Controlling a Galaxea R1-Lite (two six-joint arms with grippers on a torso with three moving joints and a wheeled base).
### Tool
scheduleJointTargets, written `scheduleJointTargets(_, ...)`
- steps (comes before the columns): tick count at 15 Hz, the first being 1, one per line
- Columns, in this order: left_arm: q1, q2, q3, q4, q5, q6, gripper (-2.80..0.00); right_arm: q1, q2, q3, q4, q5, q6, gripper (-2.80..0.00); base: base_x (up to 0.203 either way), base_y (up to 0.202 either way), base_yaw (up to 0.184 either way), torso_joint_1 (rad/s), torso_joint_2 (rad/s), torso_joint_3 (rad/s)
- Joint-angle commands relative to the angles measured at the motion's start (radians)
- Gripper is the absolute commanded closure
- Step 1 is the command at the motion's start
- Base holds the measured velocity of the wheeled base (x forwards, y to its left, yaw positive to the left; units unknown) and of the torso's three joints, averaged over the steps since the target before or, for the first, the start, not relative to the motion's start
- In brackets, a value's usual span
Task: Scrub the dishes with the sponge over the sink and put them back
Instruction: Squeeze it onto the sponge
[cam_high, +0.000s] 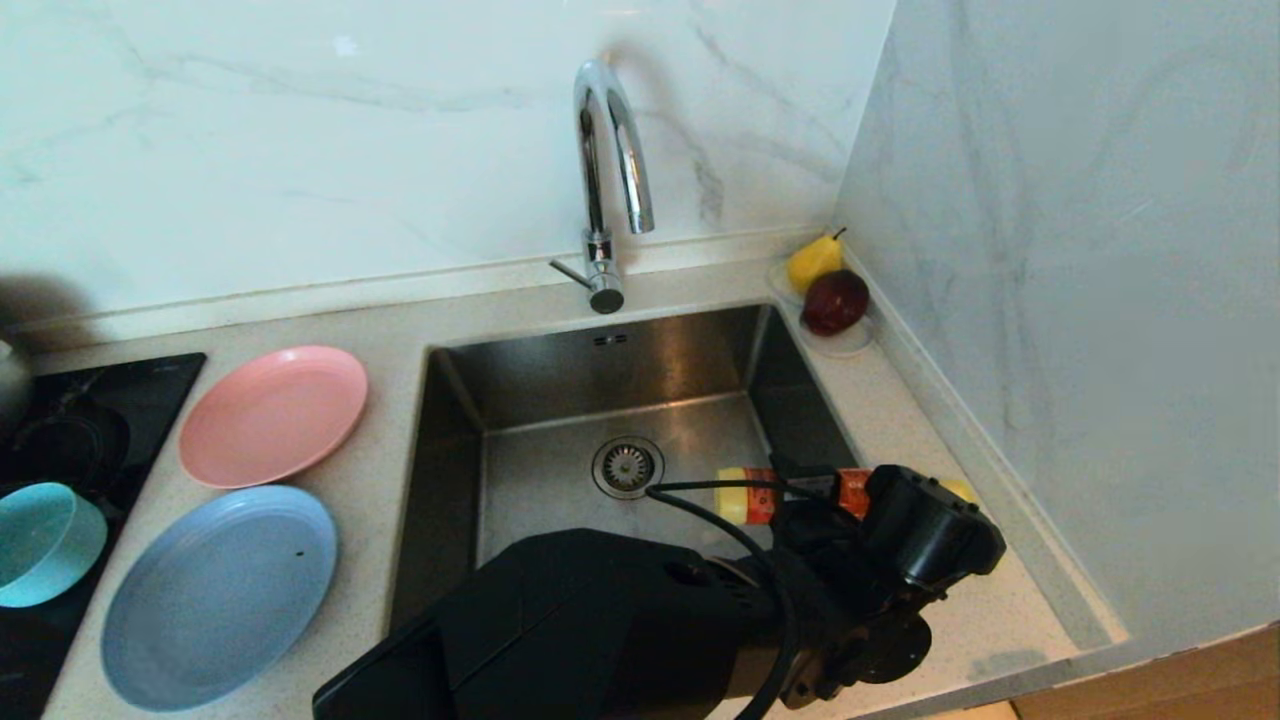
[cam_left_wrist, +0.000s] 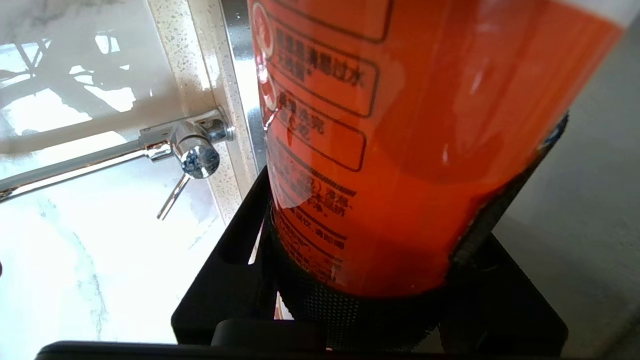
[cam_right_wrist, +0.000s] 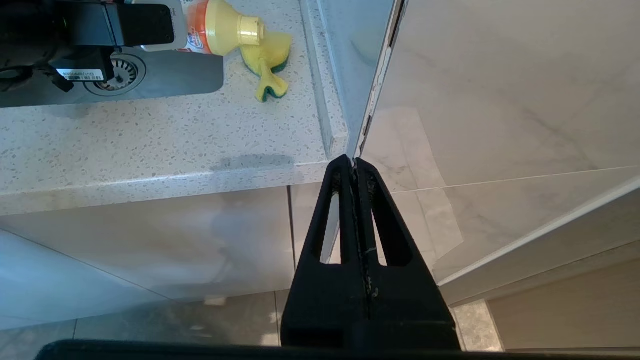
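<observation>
My left gripper (cam_high: 815, 500) reaches across the sink (cam_high: 540, 380) to its right rim and is shut on an orange dish-soap bottle (cam_high: 760, 495), which lies level. In the left wrist view the bottle (cam_left_wrist: 400, 150) fills the space between the black fingers (cam_left_wrist: 240, 225). The yellow sponge (cam_right_wrist: 270, 65) with its green face lies on the counter right of the sink, right at the bottle's yellow nozzle (cam_right_wrist: 247, 30). The pink plate (cam_high: 272, 413) and pale-blue plate (cam_high: 220, 595) lie on the counter left of the sink. The teal bowl (cam_high: 40, 540) sits on the black hob. My right gripper (cam_right_wrist: 354, 162) hangs shut just out past the counter's front edge.
A chrome arched tap (cam_high: 605, 170) stands behind the sink, with the round drain strainer (cam_high: 627, 466) in the basin floor. A yellow pear (cam_high: 815, 260) and a red apple (cam_high: 835, 300) rest on a white saucer (cam_high: 850, 345) in the back right corner. A marble wall closes the right side.
</observation>
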Motion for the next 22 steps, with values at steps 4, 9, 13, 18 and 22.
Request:
scheduleJointTargets(4,0.0,-0.001,-0.009,-0.015,0.008,0.004,0.0,0.0,0.0,0.0,0.0,0.0,-0.001,0.0,0.0,0.0,0.0,0.0,0.0,0.0)
scheduleJointTargets(9,0.0,-0.012,0.008,-0.011,0.008,-0.008,0.0,0.0,-0.001,0.0,0.0,0.0,-0.001,0.0,0.0,0.0,0.0,0.0,0.0,0.0)
scheduleJointTargets(13,0.0,-0.002,0.018,-0.006,0.008,-0.008,0.0,0.0,0.0,0.0,0.0,0.0,-0.001,0.0,0.0,0.0,0.0,0.0,0.0,0.0)
scheduleJointTargets(18,0.0,0.006,0.021,-0.01,0.01,-0.022,0.0,0.0,-0.001,0.0,0.0,0.0,-0.001,0.0,0.0,0.0,0.0,0.0,0.0,0.0)
scheduleJointTargets(22,0.0,-0.002,-0.002,-0.015,0.01,-0.046,0.0,0.0,0.0,0.0,0.0,0.0,-0.001,0.0,0.0,0.0,0.0,0.0,0.0,0.0)
